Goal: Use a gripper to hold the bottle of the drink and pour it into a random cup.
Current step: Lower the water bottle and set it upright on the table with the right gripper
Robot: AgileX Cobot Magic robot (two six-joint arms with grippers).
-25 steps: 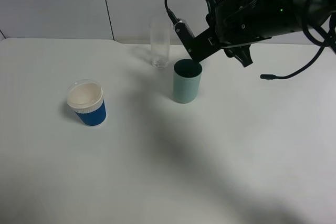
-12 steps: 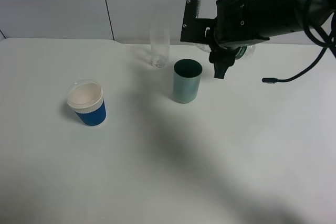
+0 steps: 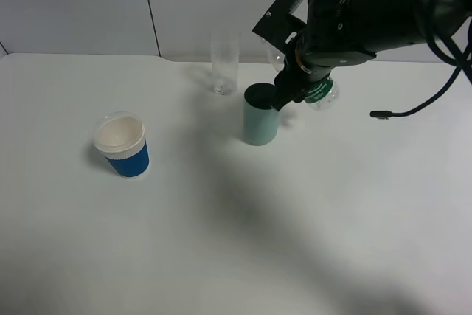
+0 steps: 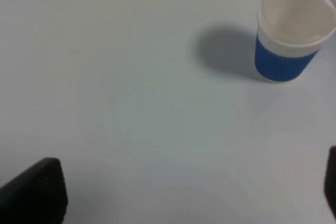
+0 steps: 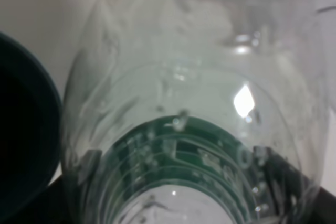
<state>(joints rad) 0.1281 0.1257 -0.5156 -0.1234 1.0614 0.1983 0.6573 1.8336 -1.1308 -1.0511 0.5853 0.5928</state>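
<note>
My right gripper (image 3: 296, 77) is shut on the bottle of the drink (image 3: 321, 92) and holds it tilted in the air, just right of the teal-green cup (image 3: 260, 116) and close to its rim. The bottle's green label shows to the right of the gripper and a clear end sticks out at its upper left. In the right wrist view the bottle (image 5: 184, 129) fills the frame between dark fingers (image 5: 283, 174), with the cup's dark rim (image 5: 31, 129) beside it. I cannot tell where the bottle's mouth points. My left gripper (image 4: 184, 192) is open over bare table.
A blue cup with a white rim (image 3: 122, 144) stands at the left of the white table (image 3: 221, 241) and shows in the left wrist view (image 4: 291, 35). A tall clear glass (image 3: 224, 63) stands behind the teal cup. A black cable (image 3: 402, 111) hangs at the right.
My right gripper has rolled its wrist and dropped toward the teal cup's right rim. The bottle swung with it, and its green label now shows lower, right of the cup.
</note>
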